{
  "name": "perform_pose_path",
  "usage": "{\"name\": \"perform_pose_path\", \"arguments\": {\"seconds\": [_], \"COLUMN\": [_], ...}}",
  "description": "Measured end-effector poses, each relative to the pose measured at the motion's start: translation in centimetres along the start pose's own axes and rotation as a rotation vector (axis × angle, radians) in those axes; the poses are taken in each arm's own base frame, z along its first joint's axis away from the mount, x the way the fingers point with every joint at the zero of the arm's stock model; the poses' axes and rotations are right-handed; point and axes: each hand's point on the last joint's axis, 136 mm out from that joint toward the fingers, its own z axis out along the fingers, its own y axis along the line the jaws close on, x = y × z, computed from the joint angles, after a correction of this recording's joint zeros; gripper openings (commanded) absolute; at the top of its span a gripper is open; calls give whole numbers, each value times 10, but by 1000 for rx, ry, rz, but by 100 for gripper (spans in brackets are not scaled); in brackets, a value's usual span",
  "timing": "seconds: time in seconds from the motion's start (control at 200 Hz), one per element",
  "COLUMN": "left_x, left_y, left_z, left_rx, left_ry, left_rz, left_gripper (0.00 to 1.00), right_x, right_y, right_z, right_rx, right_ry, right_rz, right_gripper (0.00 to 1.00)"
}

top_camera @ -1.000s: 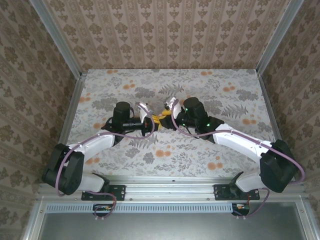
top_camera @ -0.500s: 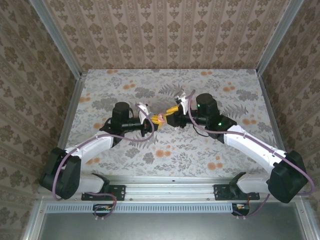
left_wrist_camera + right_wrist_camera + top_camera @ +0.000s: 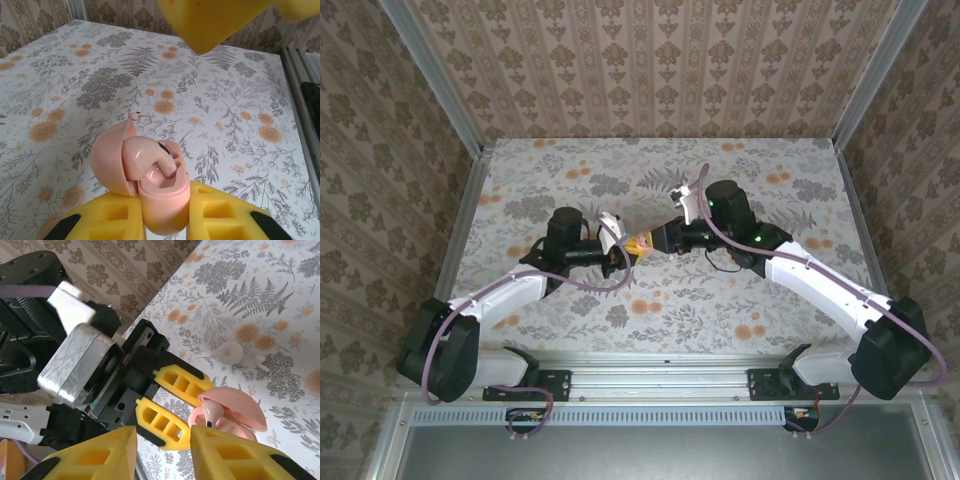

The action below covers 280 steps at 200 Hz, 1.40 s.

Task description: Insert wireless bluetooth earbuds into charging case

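Above the floral table (image 3: 520,170), left gripper (image 3: 165,220) clasps the open case (image 3: 150,192), one earbud (image 3: 145,155) askew across it; right gripper (image 3: 164,440), spread and empty, should next set the askew earbud into its slot.

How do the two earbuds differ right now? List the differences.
The askew earbud lies across the open charging case, clamped in the left gripper; the loose earbud lies on the table. The askew earbud is partly hidden by the case's rim; the loose earbud lies fully exposed. Both are pale pink.
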Motion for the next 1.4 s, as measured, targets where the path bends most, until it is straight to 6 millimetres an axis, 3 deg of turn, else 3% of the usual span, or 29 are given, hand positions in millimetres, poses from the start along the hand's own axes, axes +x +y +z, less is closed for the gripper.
{"name": "perform_pose_path", "arguments": {"seconds": [0.555, 1.4], "left_x": [-1, -5], "left_y": [-2, -3], "left_z": [-1, -4], "left_rx": [-8, -14], "left_ry": [1, -3], "left_rz": [38, 47], "left_gripper": [19, 19], "right_x": [13, 24], "right_y": [-20, -29], "right_z": [28, 25], "right_rx": [29, 85], "right_ry": [106, 165], "right_rz": [100, 94], "right_gripper": [30, 26]}}
